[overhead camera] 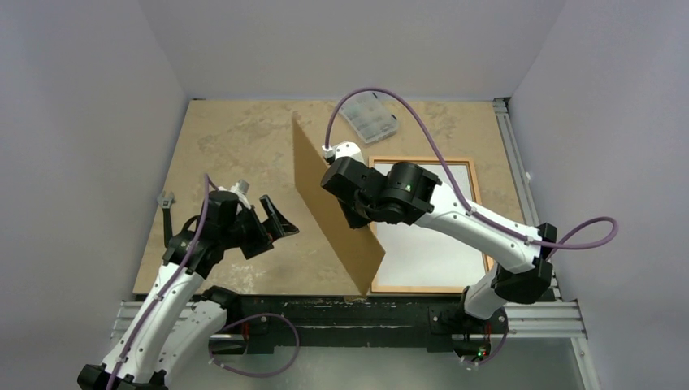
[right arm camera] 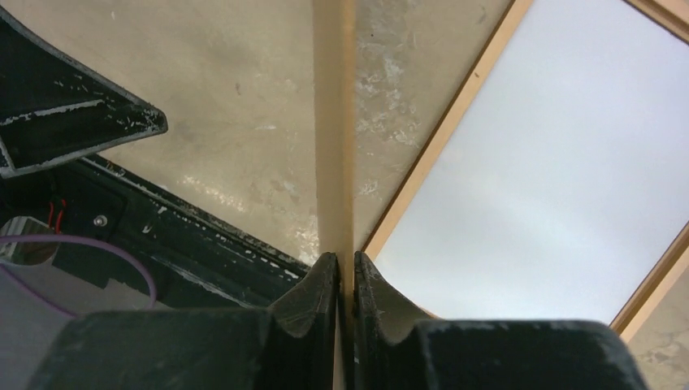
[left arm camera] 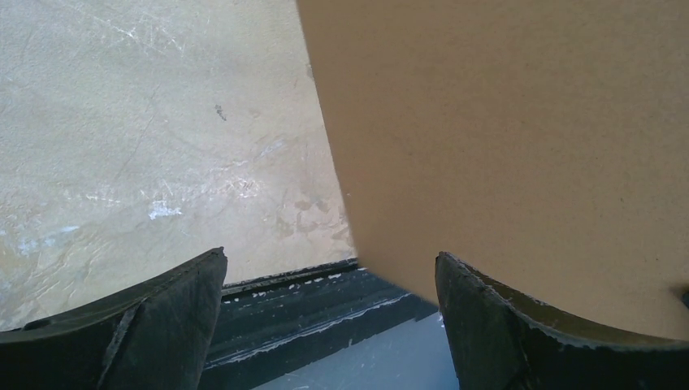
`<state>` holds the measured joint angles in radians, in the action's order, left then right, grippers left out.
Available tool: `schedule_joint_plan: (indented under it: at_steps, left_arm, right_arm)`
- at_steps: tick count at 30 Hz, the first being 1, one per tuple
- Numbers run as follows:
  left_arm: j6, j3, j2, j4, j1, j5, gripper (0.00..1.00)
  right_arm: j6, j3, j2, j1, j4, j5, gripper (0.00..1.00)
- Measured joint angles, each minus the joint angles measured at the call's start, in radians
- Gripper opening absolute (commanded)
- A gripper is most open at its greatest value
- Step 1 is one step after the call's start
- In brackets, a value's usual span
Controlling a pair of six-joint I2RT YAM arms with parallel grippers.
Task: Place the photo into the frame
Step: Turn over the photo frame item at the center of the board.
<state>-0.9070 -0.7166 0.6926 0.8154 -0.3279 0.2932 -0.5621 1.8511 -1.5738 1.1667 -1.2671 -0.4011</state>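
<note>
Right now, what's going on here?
The right arm's fingers are clamped on the plain brown backing board, holding it upright on edge just left of the orange-brown wooden picture frame. The frame lies flat and shows plain white inside. The left arm's fingers are open on the board's other side, short of it.

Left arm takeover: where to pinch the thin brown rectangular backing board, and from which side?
Probably the free upper edge of the thin brown backing board, beyond the right gripper's pinch, from the left and above, jaws straddling it. It stands tilted on edge; its faces are too wide to span. The left gripper is open.
</note>
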Motion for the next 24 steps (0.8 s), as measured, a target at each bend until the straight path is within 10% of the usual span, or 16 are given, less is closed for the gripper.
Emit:
schedule_joint_plan:
  at_steps: [8,17,24]
  left_arm:
    - [0.000,-0.002,-0.007,0.009,0.000,0.010,0.96]
    - [-0.018,-0.026,-0.033,0.018,0.000,0.013,0.98]
    - [-0.045,-0.057,-0.092,0.016,0.000,0.019,0.99]
  right_arm:
    - [-0.006,0.063,-0.050,0.037,-0.060,-0.090,0.16]
    - [-0.002,0.063,-0.050,0.056,-0.062,-0.105,0.58]
    - [0.013,0.068,-0.050,0.113,-0.034,-0.098,0.65]
